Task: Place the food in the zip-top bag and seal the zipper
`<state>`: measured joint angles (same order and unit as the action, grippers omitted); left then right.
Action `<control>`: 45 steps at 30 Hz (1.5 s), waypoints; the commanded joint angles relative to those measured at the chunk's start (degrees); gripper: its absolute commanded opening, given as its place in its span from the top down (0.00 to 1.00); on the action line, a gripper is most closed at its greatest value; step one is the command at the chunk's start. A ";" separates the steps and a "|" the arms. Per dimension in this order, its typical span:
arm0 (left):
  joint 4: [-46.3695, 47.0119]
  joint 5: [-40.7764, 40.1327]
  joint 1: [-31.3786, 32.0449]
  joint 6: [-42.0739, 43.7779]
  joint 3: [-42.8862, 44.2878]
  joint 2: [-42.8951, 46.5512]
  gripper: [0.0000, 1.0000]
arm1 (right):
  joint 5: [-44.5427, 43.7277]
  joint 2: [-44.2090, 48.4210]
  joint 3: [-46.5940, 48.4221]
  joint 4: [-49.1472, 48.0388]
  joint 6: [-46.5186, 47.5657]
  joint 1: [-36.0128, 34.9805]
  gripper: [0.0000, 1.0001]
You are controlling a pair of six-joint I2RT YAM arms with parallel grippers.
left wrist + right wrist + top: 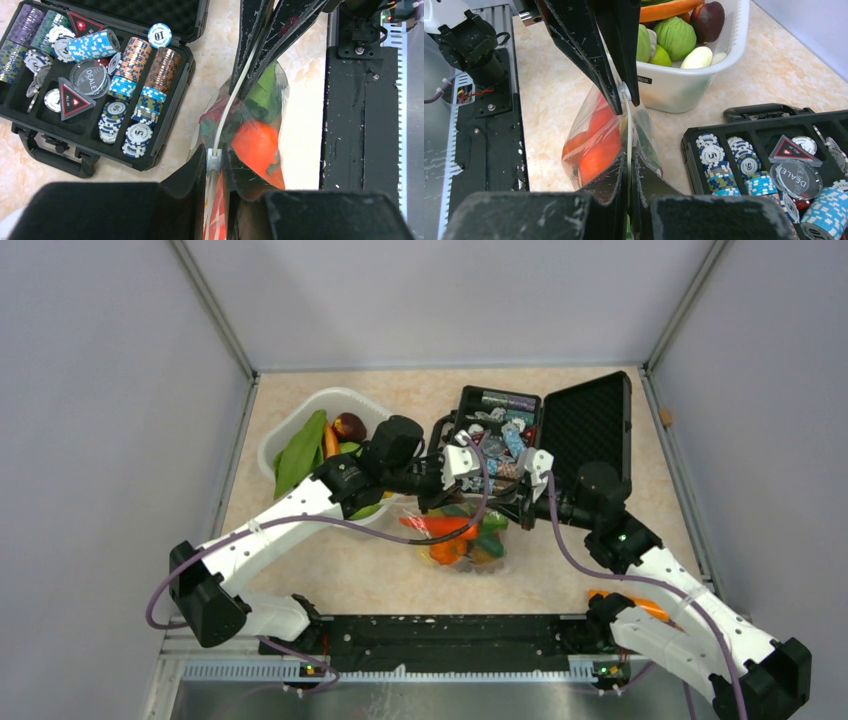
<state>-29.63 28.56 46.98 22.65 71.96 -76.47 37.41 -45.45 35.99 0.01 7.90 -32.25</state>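
The zip-top bag (462,538) hangs between my two grippers above the table, holding the food: an orange tangerine (255,142), red pepper (432,525) and green pieces. The left gripper (216,162) is shut on the white slider of the zipper (227,112), which runs straight to the right gripper's fingers (260,45). The right gripper (629,162) is shut on the zipper strip (628,125) at the bag's other end, facing the left gripper's fingers (589,45). From above, the left gripper (440,490) and the right gripper (510,508) stand close together over the bag.
A white basket (285,432) with more toy food, green leaves (300,452) among them, stands at the back left. An open black case (585,425) of poker chips (92,44) lies behind the bag. An orange object (632,604) lies by the right arm's base.
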 commanded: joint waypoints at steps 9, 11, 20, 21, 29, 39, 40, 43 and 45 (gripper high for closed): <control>2.01 0.35 -0.12 0.11 0.82 1.76 0.73 | -0.32 1.81 0.01 -3.13 0.19 -0.36 1.00; 2.07 0.88 -0.22 0.23 0.89 1.76 0.80 | -0.40 1.93 -0.12 -3.09 0.19 -0.36 1.00; -0.16 0.61 -0.59 1.34 0.61 2.56 1.00 | -2.41 2.65 -0.39 -2.53 0.63 -0.36 1.00; -0.64 0.01 -0.74 1.74 0.26 2.96 1.00 | -2.88 2.96 -0.39 -2.29 0.84 -0.36 1.00; -1.14 -1.35 -4.55 1.93 -4.14 7.10 1.00 | -3.38 3.99 -0.50 -0.53 1.42 -0.31 1.00; -0.17 4.96 -5.24 -0.85 -3.45 6.85 1.00 | -1.43 1.85 1.25 -0.28 0.33 -0.36 0.76; -0.04 6.00 -5.23 -1.19 -3.05 6.68 1.00 | -1.31 1.77 1.88 -0.20 0.36 -0.36 0.66; 0.26 8.52 -5.17 -2.08 -1.41 5.88 1.00 | -0.74 1.57 4.64 3.95 1.54 -0.36 0.38; 0.41 10.16 -5.07 -2.52 -0.56 5.19 1.00 | -0.09 0.79 6.76 6.87 3.04 -0.36 0.35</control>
<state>-31.81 33.04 41.98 22.11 67.51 -70.89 35.53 -44.03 36.64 3.29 8.73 -32.25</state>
